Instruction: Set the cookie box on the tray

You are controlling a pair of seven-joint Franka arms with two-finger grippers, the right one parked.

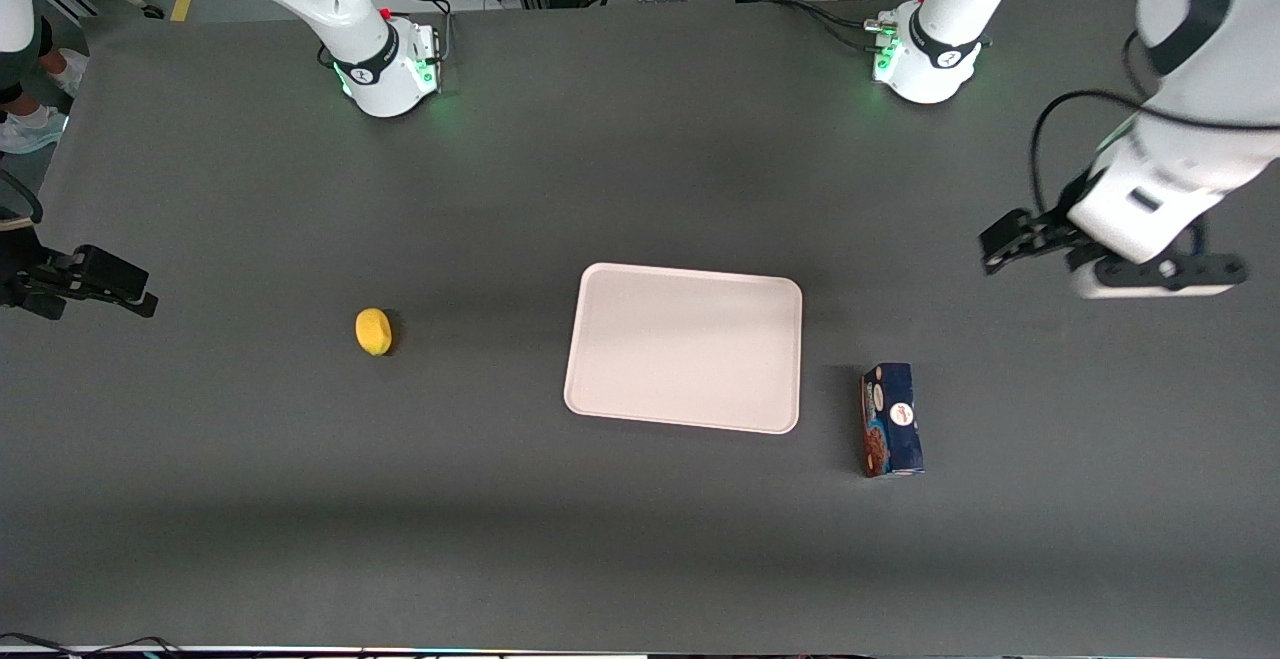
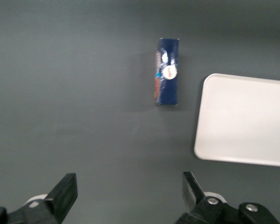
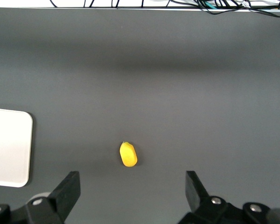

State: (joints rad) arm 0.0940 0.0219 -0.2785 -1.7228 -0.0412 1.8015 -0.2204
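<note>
The cookie box (image 1: 890, 419), a small dark navy carton with a round white logo, lies on the dark table beside the tray (image 1: 685, 349), toward the working arm's end. Box and tray are apart, and the tray holds nothing. The wrist view shows the cookie box (image 2: 168, 71) with the tray (image 2: 245, 121) beside it. My gripper (image 1: 1003, 242) hangs above the table, farther from the front camera than the box and more toward the working arm's end. The gripper (image 2: 129, 191) is open, with only bare table between its fingers.
A small yellow rounded object (image 1: 373, 331) lies on the table toward the parked arm's end, well apart from the tray. The two arm bases (image 1: 925, 54) stand along the table edge farthest from the front camera.
</note>
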